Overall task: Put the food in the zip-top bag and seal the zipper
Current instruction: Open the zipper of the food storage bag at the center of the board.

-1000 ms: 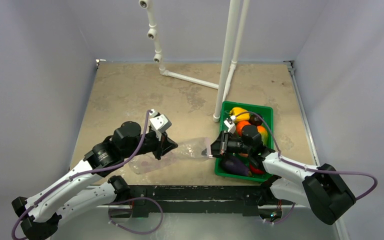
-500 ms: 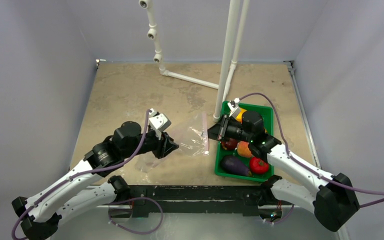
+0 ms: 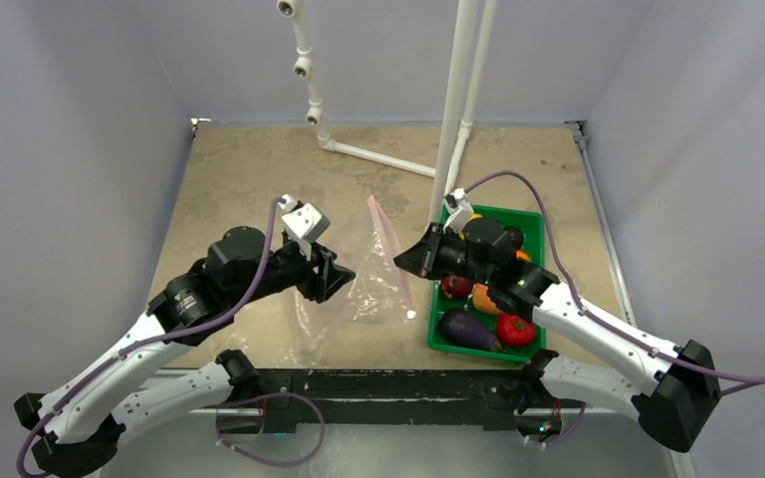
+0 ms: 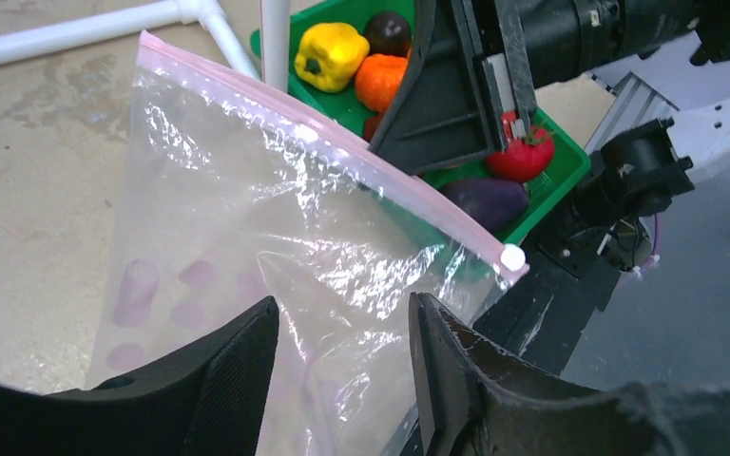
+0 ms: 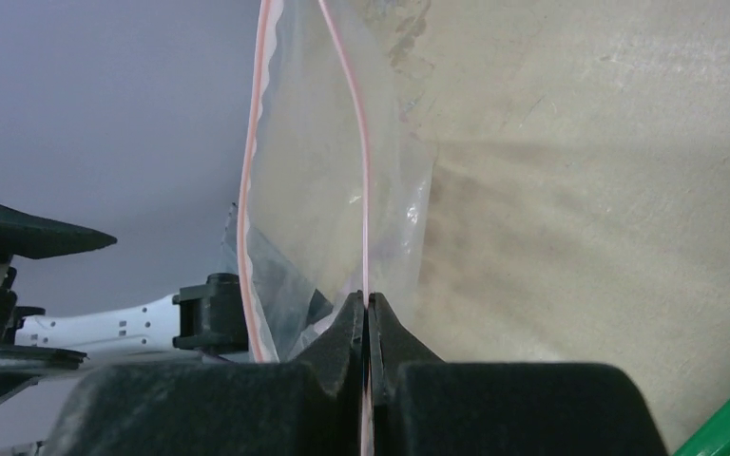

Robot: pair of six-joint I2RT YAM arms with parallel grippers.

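Jaws of the right gripper are pressed flat together on the zipper, and we see the pink strip run straight up out of the closed tips. On the left gripper the jaws stand apart, about half open. The crinkled film of the zip-top bag lies in the gap between them, but we cannot tell whether either jaw touches it.

From the top view, the zip-top bag hangs lifted between the two arms above the table. Its zipper slants from the far end down toward the near one. A small white slider sits at the near end of the strip (the end closest to the arm bases).

All the food we can see lies in the green tray, just to the right of the bag. The eggplant and tomato are at the tray's near end. The yellow pepper and an orange fruit are at its far end, beside the foot of the white pipe stand. The right arm reaches over the tray and hides part of it.
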